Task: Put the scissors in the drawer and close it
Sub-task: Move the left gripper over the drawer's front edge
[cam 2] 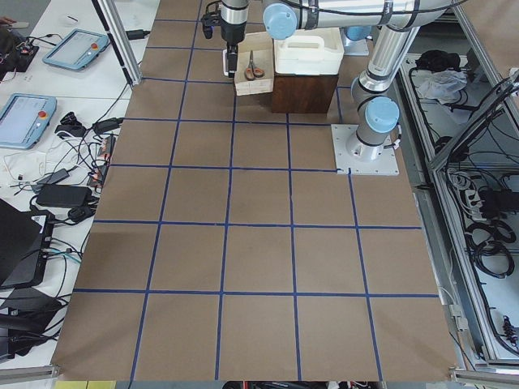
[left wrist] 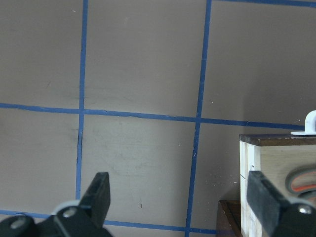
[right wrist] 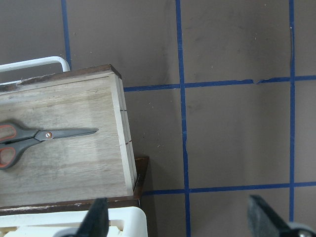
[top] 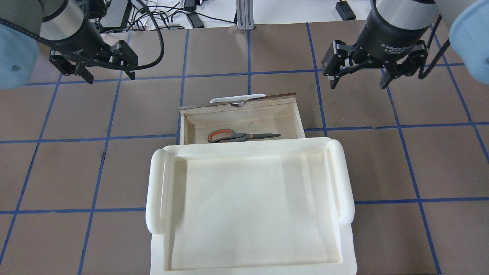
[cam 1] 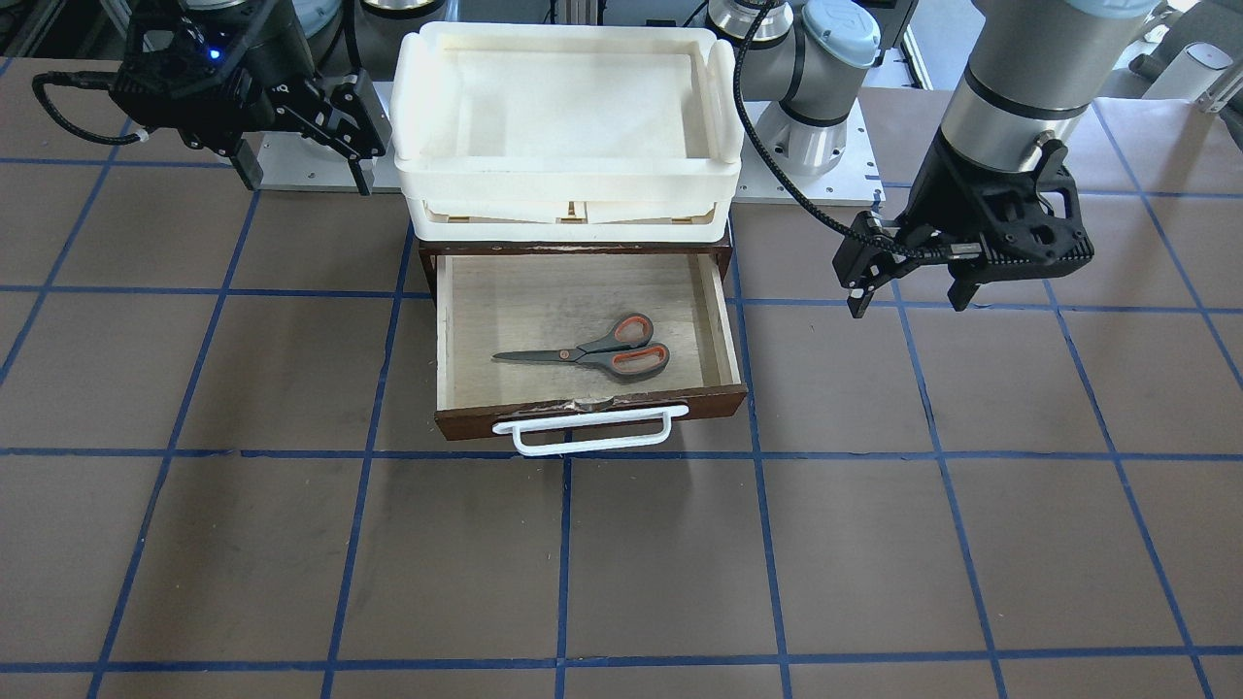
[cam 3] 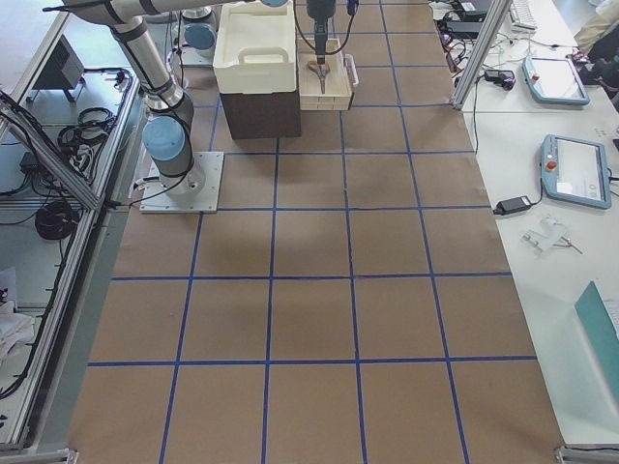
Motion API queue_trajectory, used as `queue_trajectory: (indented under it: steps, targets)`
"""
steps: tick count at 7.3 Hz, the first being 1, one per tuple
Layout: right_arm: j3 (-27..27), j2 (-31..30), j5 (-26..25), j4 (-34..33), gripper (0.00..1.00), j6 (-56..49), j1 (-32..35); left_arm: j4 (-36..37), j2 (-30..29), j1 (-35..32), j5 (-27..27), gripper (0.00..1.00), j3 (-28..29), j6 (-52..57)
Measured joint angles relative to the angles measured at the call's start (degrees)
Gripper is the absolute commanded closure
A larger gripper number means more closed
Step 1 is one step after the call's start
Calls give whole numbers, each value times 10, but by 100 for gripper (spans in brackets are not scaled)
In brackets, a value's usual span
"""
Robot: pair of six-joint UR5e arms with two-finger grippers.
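Observation:
The scissors (cam 1: 602, 354) lie flat inside the open drawer (cam 1: 466, 422), handles toward my left arm's side. They also show in the overhead view (top: 237, 136) and the right wrist view (right wrist: 34, 138). The drawer (top: 237, 105) is pulled out, with its white bar handle (cam 1: 583, 437) in front. My left gripper (cam 1: 908, 303) is open and empty, hovering above the table beside the drawer; the overhead view (top: 110, 78) shows it too. My right gripper (top: 358, 86) is open and empty on the drawer's other side, and also shows in the front-facing view (cam 1: 309, 183).
A white tray (top: 156, 191) sits on top of the dark brown cabinet (cam 2: 304, 93) that holds the drawer. The table is brown with blue grid lines. Arm base plates stand behind the cabinet. Tablets and cables lie off the table's far side.

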Motion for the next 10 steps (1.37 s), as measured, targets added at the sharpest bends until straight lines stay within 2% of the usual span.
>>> queue_trajectory:
  steps: [4, 7, 10]
  targets:
    - [2, 0, -4, -1, 0, -3, 0, 6, -9, -1, 0, 0, 0, 0]
    - [3, 0, -4, -2, 0, -8, 0, 62, -66, -16, 0, 0, 35, -10]
    - [3, 0, -3, -7, 0, -8, -1, 111, -149, -65, 0, 0, 80, -36]
